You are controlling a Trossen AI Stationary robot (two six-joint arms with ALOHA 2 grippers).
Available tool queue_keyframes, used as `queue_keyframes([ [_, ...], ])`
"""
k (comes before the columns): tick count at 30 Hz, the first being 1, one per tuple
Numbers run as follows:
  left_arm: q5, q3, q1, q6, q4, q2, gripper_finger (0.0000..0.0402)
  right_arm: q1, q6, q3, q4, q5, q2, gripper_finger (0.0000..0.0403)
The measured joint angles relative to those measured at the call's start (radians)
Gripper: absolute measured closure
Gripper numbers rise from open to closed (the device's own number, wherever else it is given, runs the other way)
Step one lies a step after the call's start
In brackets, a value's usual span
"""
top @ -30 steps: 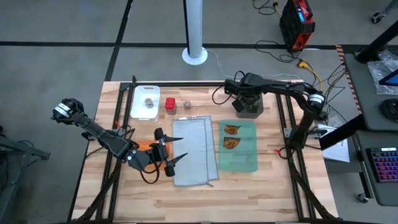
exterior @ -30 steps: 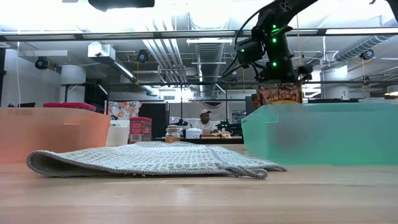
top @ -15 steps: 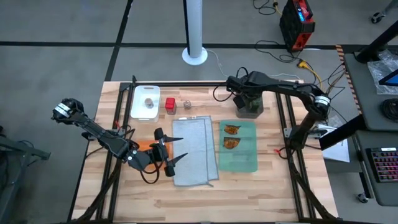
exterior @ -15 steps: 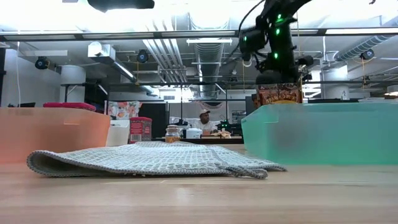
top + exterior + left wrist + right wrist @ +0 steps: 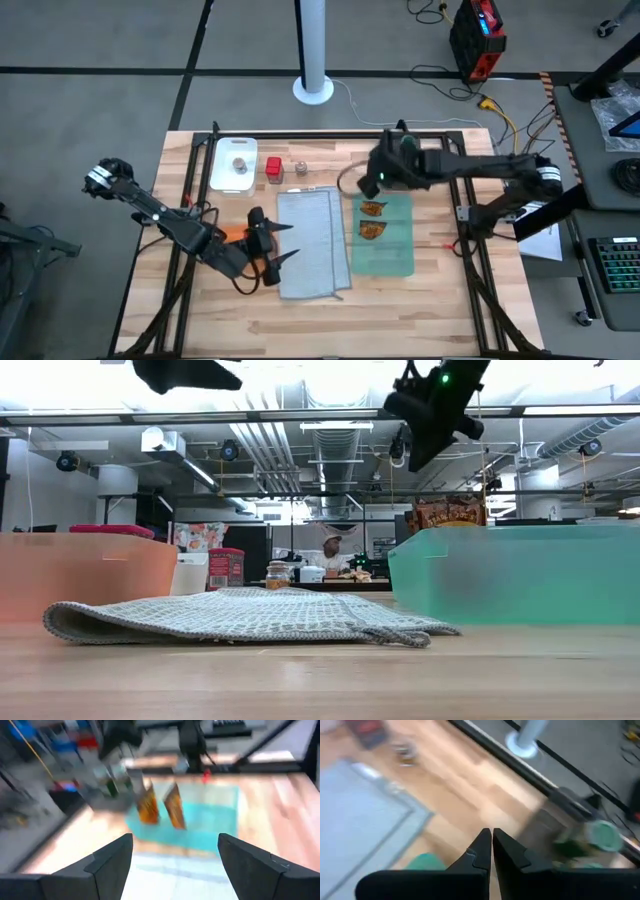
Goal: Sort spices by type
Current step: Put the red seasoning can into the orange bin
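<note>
Two shiny orange-brown packets (image 5: 373, 208) (image 5: 372, 229) lie in the green bin (image 5: 395, 255). One red box (image 5: 274, 170) and a clear shaker (image 5: 301, 168) stand on the bare wood at the far side. Another shaker (image 5: 240, 166) stands in the white bin (image 5: 222, 178). A green-topped jar (image 5: 602, 834) sits in the dark grey bin (image 5: 560, 817), which my right arm covers in the high view. My right gripper (image 5: 368, 184) is shut and empty, high above the green bin's far left corner. My left gripper (image 5: 280, 243) is open and empty over the grey cloth's (image 5: 315, 245) left edge.
An orange bin stands under my left arm. The grey cloth fills the table's middle. A black frame rail (image 5: 330, 134) runs along the far edge. Bare wood shows along the near edge (image 5: 330, 320).
My right gripper has left the dark grey bin, going up and toward the table's left and near edges, and it has turned. It now hangs over the green bin's far left corner. My left gripper has shifted a little. The spices have stayed in place.
</note>
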Motion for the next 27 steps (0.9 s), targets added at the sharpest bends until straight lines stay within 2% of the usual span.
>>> queue_keyframes([
  [7,0.195,0.217,-0.002,-0.410,-0.653,0.037,0.0125,0.186,0.073,-0.070,0.091,0.179,-0.001,0.0394],
  [10,0.282,0.260,-0.022,-0.449,-0.905,0.054,0.0125,0.224,0.093,-0.081,0.100,0.181,0.000,0.0394],
  [13,0.288,0.294,-0.004,-0.465,-1.053,0.051,0.0125,0.244,0.108,-0.081,0.102,0.181,0.000,0.0394],
  [17,0.284,0.332,0.091,-0.440,-1.102,0.044,0.0125,0.248,0.117,-0.086,0.122,0.181,0.000,0.0394],
  [20,0.288,0.343,0.191,-0.354,-1.076,0.033,0.0127,0.248,0.115,-0.091,0.142,0.181,0.000,0.0394],
  [27,0.424,0.330,0.562,-0.146,-0.961,0.027,0.0144,0.248,0.115,-0.094,0.157,0.180,0.005,0.0394],
])
